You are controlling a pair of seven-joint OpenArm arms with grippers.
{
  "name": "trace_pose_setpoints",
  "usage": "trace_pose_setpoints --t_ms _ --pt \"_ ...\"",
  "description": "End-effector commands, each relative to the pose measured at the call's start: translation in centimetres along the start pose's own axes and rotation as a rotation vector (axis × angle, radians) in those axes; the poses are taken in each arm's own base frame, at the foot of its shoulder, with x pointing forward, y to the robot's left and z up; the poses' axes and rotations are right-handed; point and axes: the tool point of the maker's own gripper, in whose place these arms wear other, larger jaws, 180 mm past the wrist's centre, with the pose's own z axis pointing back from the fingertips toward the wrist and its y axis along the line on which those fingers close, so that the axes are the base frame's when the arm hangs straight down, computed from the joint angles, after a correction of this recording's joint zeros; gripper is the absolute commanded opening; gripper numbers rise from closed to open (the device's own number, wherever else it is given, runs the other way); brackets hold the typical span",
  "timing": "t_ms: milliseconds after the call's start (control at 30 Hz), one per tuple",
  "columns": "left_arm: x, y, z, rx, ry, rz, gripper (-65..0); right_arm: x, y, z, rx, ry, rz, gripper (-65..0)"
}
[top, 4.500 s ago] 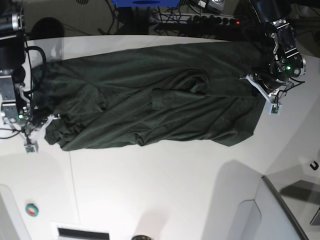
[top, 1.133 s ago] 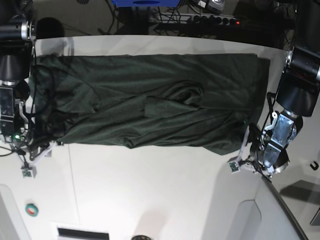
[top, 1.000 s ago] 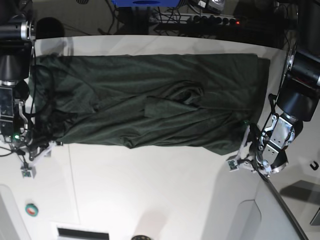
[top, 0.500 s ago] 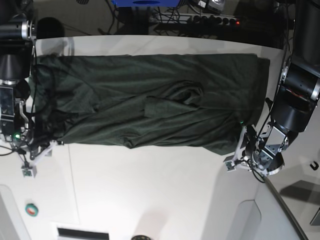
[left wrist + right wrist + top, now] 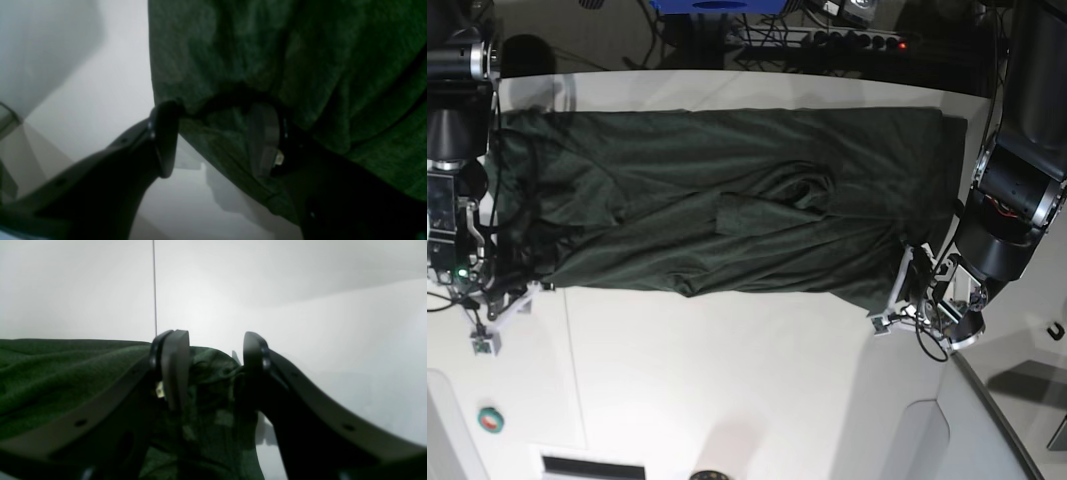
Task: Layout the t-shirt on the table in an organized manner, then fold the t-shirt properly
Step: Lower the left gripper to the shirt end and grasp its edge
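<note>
The left gripper [image 5: 213, 140] is part open over a bunched corner of the t-shirt [image 5: 727, 200], at 4 o'clock of the cloth in the base view; the right gripper [image 5: 213, 370] is part open at the opposite corner at 8 o'clock; between those 2 grippers the shirt lies spread lengthwise — wrinkled mid-body — across the far half of the table [image 5: 727, 380].

Robotics lab, white table [image 5: 727, 380], power strip [image 5: 827, 40], tangled cables [image 5: 777, 15]
</note>
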Motion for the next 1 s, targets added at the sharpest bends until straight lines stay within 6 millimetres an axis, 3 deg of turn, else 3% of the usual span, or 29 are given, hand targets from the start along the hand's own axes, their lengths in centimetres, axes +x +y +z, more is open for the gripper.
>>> trace_pose_setpoints --t_ms 0,100,300,600,800,967 --pt "0.9 2.1 1.2 0.044 -0.026 0.007 -33.1 2.5 -0.8 0.5 -0.015 -0.063 -0.001 -39.9" --pt "0.7 1.8 1.0 0.039 -0.022 0.006 -33.6 2.5 -0.8 0.5 -0.015 -0.063 -0.001 -39.9" --pt "0.6 1.7 0.9 0.034 -0.024 0.014 -45.4 2.5 -0.8 0.5 -0.015 -0.063 -0.001 -39.9" --pt "0.5 1.5 0.8 0.033 -0.015 0.005 -47.2 2.5 -0.8 0.5 -0.015 -0.063 -0.001 -39.9" --pt "-0.3 0.2 0.0 0.001 0.009 0.018 -65.0 2.5 -0.8 0.5 -0.015 -0.064 -0.001 -39.9" --pt "-0.2 0.4 0.1 0.004 0.005 0.023 -65.0 2.5 -0.7 0.5 -0.013 -0.064 -0.002 -39.9"
